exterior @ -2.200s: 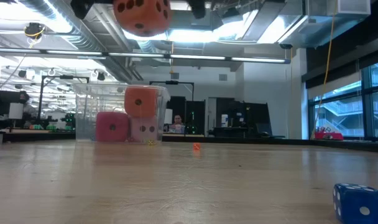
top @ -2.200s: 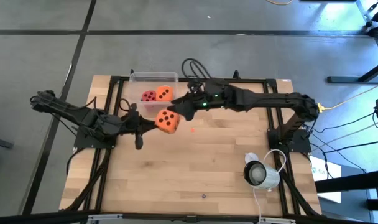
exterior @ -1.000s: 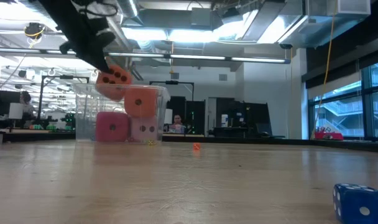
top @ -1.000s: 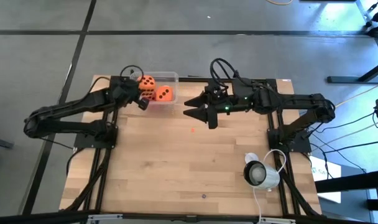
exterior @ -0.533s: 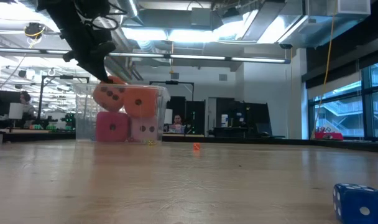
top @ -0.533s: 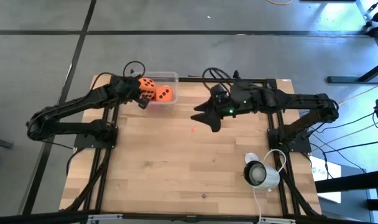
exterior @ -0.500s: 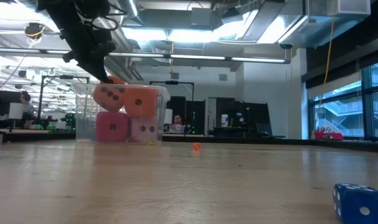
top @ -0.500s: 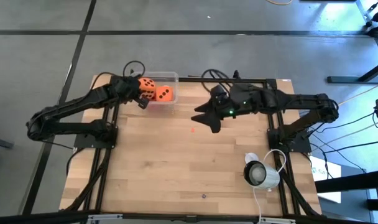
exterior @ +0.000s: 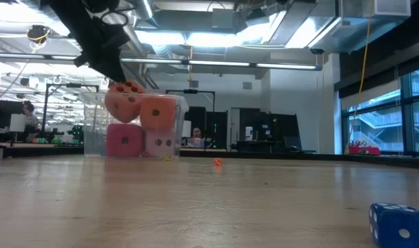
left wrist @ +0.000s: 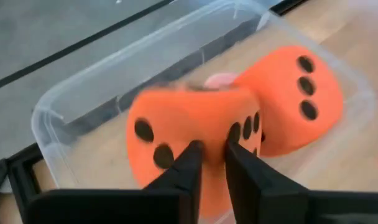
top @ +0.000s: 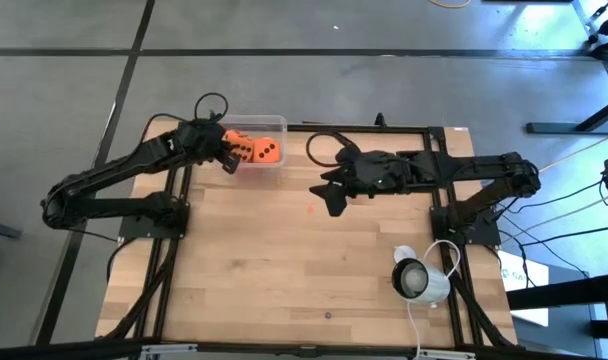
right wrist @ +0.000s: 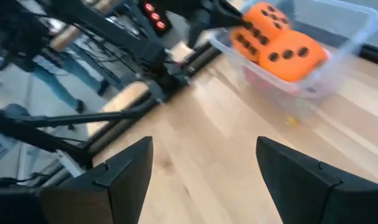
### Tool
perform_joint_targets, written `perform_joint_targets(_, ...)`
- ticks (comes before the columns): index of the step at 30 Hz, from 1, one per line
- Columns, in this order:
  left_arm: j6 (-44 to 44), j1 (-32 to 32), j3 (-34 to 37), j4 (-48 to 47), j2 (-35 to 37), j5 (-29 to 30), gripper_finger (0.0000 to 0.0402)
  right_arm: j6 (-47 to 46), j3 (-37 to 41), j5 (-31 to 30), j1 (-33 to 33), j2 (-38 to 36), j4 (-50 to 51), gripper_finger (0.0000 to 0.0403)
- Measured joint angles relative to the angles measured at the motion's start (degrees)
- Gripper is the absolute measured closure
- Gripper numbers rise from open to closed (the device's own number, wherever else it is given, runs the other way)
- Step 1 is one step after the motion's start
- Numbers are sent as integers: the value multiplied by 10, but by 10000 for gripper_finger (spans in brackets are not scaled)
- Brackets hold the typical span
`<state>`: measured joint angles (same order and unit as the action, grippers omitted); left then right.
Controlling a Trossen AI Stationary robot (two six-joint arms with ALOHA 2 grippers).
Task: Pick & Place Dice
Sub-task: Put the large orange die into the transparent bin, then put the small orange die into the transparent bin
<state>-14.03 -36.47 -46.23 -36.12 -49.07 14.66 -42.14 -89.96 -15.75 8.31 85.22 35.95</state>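
Now left end effector (top: 227, 160) beside orange dice (top: 252, 150) in clear bin (top: 276, 124).

Bright, even light across the high view, soft faint shadows under both arms on the table (top: 284, 270). Low view is lit from behind by glaring ceiling strips (exterior: 216, 38) and daylight through the right-hand windows (exterior: 385, 117); the near blue die (exterior: 399, 224) sits soft, out of focus. Left wrist view: the nearer orange die (left wrist: 189, 134) smears with motion blur. Right wrist view is streaked by blur on its left side
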Motion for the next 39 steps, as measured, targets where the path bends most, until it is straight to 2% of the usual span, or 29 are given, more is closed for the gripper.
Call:
perform_joint_targets(5,42,0,-30,-29,-1,0,286,-14,1,-10,2,14,7,120)
perform_joint_targets(9,47,0,-45,-47,-1,-4,250,-25,0,-31,2,20,31,120)
perform_joint_targets(14,43,0,-81,-49,1,-6,228,-38,-1,-59,2,46,56,120)
perform_joint_targets(18,38,0,-125,-47,6,-32,227,-39,-1,-59,0,79,63,120)
perform_joint_targets(21,22,0,-156,-49,8,-79,228,-53,-1,-59,-7,111,73,120)
perform_joint_targets(27,-14,0,-176,-47,24,-239,226,-52,-1,-47,-26,194,101,120)
perform_joint_targets(30,-23,0,-176,-48,39,-301,228,-36,0,-43,-37,234,101,120)
perform_joint_targets(36,-28,1,-176,-48,73,-363,228,-8,0,-8,-64,299,91,121)
perform_joint_targets(39,-29,1,-176,-48,86,-369,228,-5,0,14,-72,325,83,128)
